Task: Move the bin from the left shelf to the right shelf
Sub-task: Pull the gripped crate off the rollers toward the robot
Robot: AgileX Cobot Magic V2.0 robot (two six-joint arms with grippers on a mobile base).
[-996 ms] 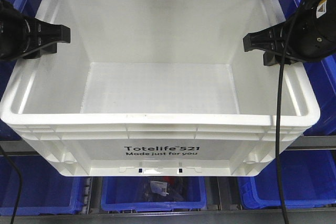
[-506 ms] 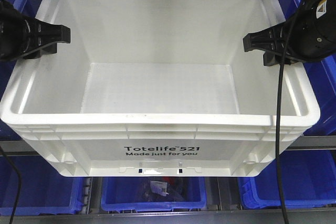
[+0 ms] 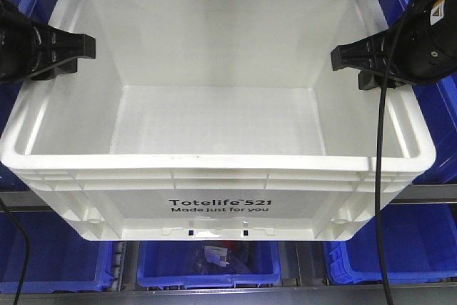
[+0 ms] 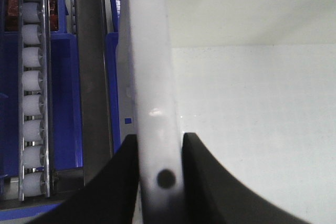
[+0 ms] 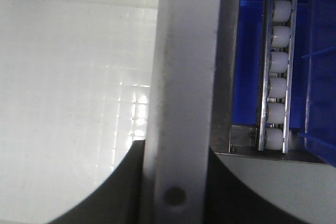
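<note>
A large white bin [image 3: 107, 201], printed "Totelife 521 Made just for you" on its front wall, fills the middle of the shelving and stands open and empty, its front edge over a grey shelf rail [image 3: 428, 194]. Two black hands hold it, one on each short side. The left hand [image 3: 71, 58] pinches the left rim, and the left wrist view shows its two fingers [image 4: 118, 182] pressed against either face of the white wall. The right hand [image 3: 350, 62] pinches the right rim in the same way, one finger inside the bin and one outside [image 5: 176, 148].

Blue bins [image 3: 207, 266] crowd it on all sides. Three sit in the row beneath, and the centre one holds packaged goods too small to make out. More blue plastic shows past both side walls.

One white roller track [image 4: 32, 77] runs just outside the left wall, and one more [image 5: 278, 61] outside the right. Two black cables [image 3: 380, 176] hang down, one from each arm, the right one crossing the bin's front corner.
</note>
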